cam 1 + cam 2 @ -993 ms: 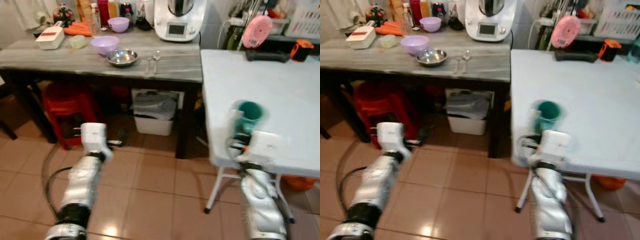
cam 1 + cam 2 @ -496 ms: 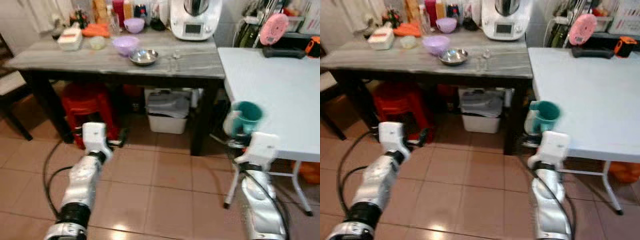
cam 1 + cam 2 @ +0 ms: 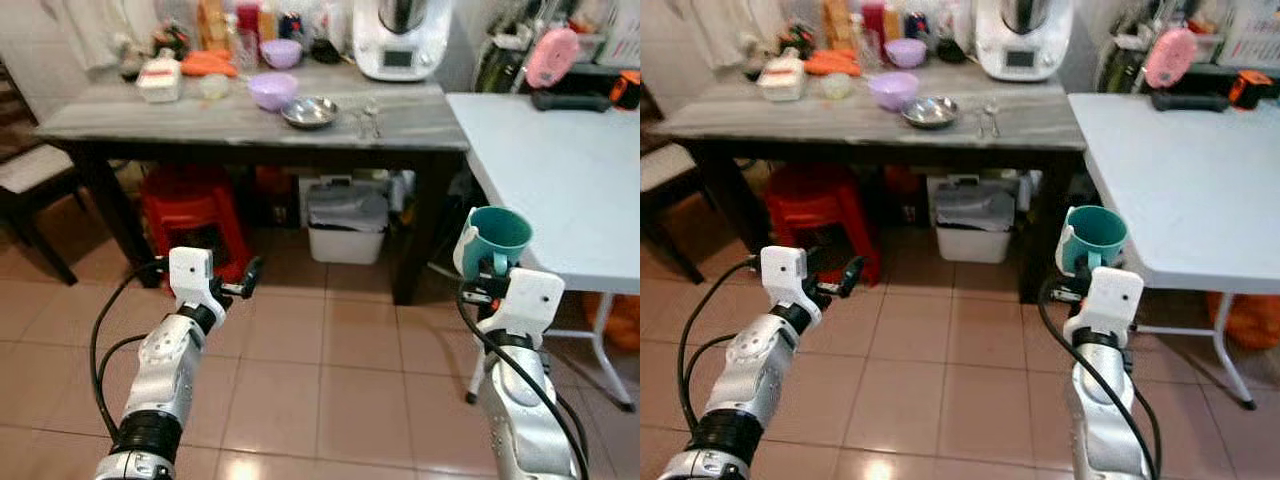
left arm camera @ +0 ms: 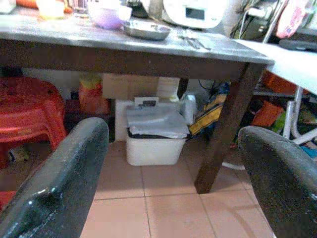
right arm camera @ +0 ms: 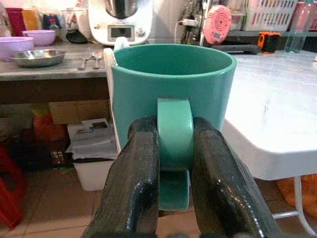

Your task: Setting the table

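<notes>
Right wrist view: right gripper [image 5: 173, 163] clamped on the teal mug's [image 5: 173, 94] handle, mug upright, carried clear of the white table [image 5: 277, 99] just beyond it. Step, judged: transport; next needs the mug lifted over the tabletop. Left gripper [image 4: 173, 173] hangs idle, fingers wide apart. Head view adds the steel bowl [image 3: 309, 111] and spoons [image 3: 366, 120] far ahead.

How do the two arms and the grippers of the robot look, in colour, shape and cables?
Both arms are silver and rounded, with a black band near the base. Each wrist carries a white boxy block. The left gripper and the right gripper each have two long, glossy black fingers. Thin black cables loop beside each arm.
</notes>
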Controlling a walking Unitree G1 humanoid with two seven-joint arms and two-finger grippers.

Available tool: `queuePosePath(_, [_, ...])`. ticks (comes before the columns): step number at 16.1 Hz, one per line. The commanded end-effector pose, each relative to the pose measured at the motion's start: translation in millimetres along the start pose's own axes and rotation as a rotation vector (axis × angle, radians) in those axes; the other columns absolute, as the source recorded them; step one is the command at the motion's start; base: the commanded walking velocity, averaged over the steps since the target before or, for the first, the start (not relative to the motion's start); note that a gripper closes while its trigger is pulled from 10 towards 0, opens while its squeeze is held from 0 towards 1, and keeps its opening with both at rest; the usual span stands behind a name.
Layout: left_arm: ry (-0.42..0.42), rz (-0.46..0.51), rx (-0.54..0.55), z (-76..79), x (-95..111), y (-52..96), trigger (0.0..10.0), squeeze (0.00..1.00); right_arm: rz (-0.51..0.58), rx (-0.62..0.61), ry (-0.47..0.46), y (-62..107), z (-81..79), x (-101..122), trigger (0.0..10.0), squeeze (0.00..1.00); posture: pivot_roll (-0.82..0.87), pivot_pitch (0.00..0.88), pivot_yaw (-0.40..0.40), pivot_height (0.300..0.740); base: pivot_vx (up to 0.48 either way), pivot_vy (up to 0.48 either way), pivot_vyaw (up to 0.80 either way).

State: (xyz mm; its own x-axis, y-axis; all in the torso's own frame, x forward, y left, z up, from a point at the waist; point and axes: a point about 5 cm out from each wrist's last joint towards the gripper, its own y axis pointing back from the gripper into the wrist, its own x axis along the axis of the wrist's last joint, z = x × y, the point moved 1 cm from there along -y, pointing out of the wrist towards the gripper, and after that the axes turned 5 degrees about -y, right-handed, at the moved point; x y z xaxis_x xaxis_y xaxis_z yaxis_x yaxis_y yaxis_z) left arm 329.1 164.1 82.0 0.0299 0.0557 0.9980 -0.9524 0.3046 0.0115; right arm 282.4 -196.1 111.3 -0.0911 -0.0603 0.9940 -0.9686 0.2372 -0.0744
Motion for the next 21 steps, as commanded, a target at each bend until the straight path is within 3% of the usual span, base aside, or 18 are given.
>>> queuePosePath(1, [0.009, 0.020, -0.033, 5.9, 3, -1.1, 10.0, 0.00, 0.040, -0.006, 0.011, -1.9, 4.8, 10, 10.0, 0.00, -0.07, 0.000, 0.032, 0.740, 0.240, 0.000, 0.00])
queuePosePath(9, [-0.001, 0.058, -0.101, 13.6, 7, 6.0, 10.0, 0.00, 0.056, 0.065, 0.077, 7.6, 3.0, 9, 10.0, 0.00, -0.07, 0.000, 0.036, 0.740, 0.459, 0.000, 0.00])
queuePosePath(16, [0.007, 0.044, -0.092, 15.8, 3, 13.3, 10.0, 0.00, 0.059, 0.093, 0.071, 15.1, -3.9, 8, 10.0, 0.00, -0.06, 0.000, 0.039, 0.740, 0.480, 0.000, 0.00])
queuePosePath(21, [0.007, 0.038, -0.096, 20.2, 2, 13.5, 10.0, 0.00, 0.058, 0.090, 0.081, 17.4, 0.0, 9, 10.0, 0.00, -0.07, 0.000, 0.040, 0.740, 0.480, 0.000, 0.00])
